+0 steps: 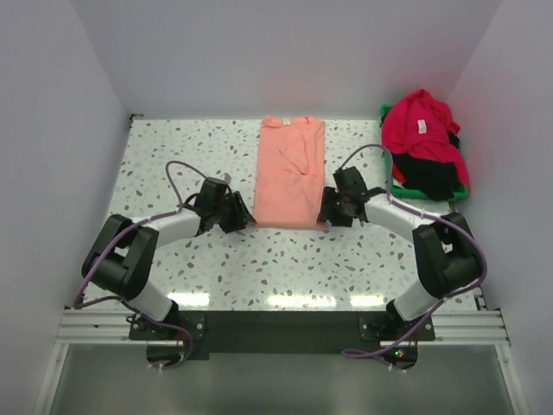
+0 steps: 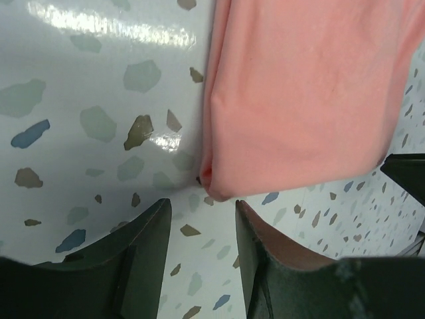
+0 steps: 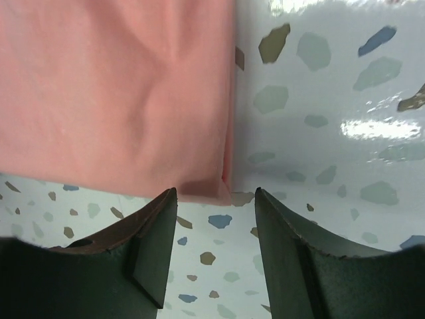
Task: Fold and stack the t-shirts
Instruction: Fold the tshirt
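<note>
Step in hand: the crosswise fold, not yet begun

Top view. Salmon-pink t-shirt [image 1: 291,173] lies flat at the middle of the table [image 1: 173,164], already narrowed to a long strip running away from the arms. The left gripper [image 1: 238,216] and right gripper [image 1: 333,212] sit low at the strip's two near corners, one on each side. The crimson t-shirt [image 1: 419,130] and black t-shirt [image 1: 428,173] are heaped unfolded in the green bin [image 1: 406,192] at far right. By this layout, the first shirt is partly folded and nothing is stacked.

Left wrist view. Jaws of the left gripper [image 2: 202,209] stand apart with bare table between them. The shirt's [image 2: 305,100] near left corner lies just ahead of the gap, apart from both fingers.

Right wrist view. Jaws of the right gripper [image 3: 216,199] are likewise apart and empty. The shirt's [image 3: 113,93] near right corner sits at the mouth of the gap, closer to the right finger.

The next move probably calls for each gripper to advance, pinch every layer at its corner, and carry the near edge toward the collar in step.
</note>
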